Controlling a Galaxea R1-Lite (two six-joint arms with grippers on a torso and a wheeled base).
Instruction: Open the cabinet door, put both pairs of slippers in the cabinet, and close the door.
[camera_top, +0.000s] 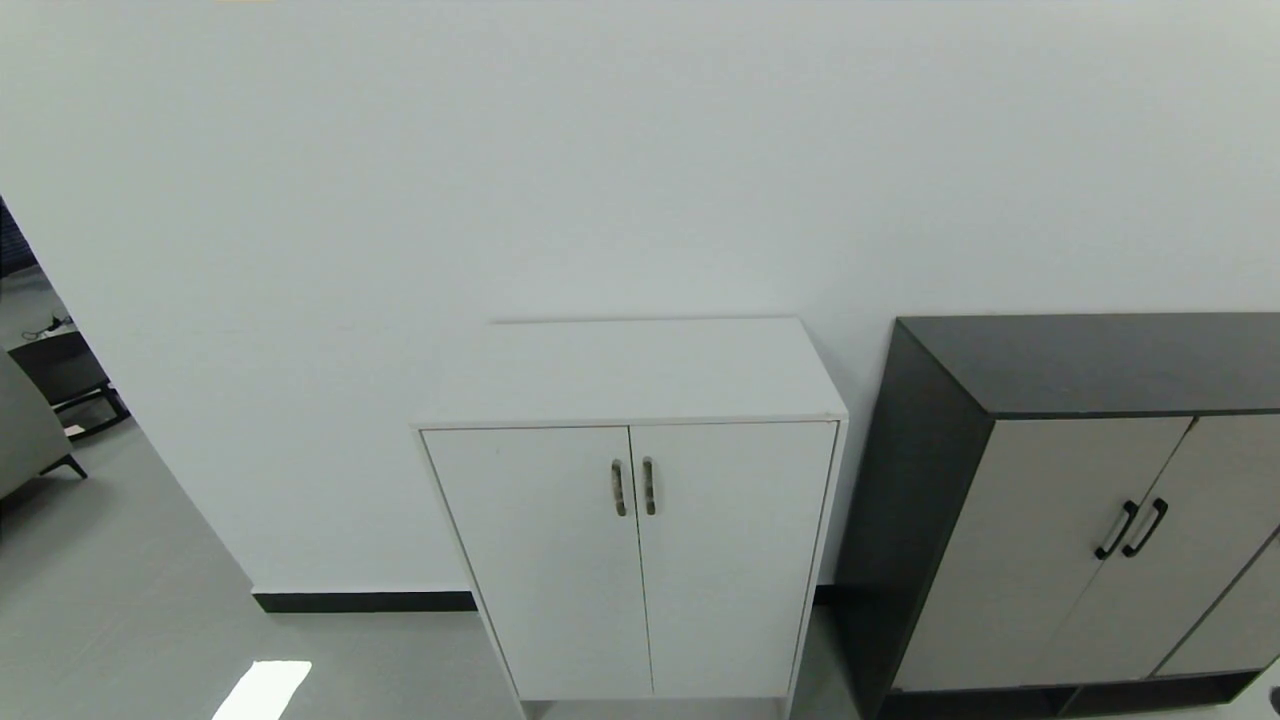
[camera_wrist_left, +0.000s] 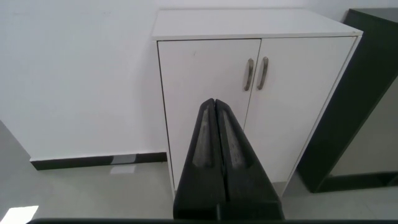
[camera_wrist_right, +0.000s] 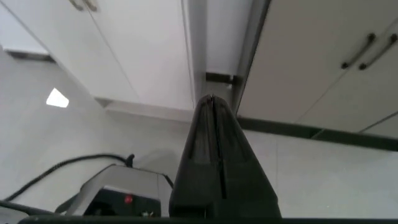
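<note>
While the white cabinet (camera_top: 640, 370) stands against the wall (camera_top: 600, 150) with both doors (camera_top: 540, 560) shut, handles (camera_top: 633, 487) side by side at the seam, a dark cabinet (camera_top: 930, 480) stands just beside it on the right. The left gripper (camera_wrist_left: 215, 102), fingers (camera_wrist_left: 204, 140) pressed together, faces the white doors; the right gripper (camera_wrist_right: 211, 99), likewise pressed together, faces the gap (camera_wrist_right: 227, 37) between both cabinets.
</note>
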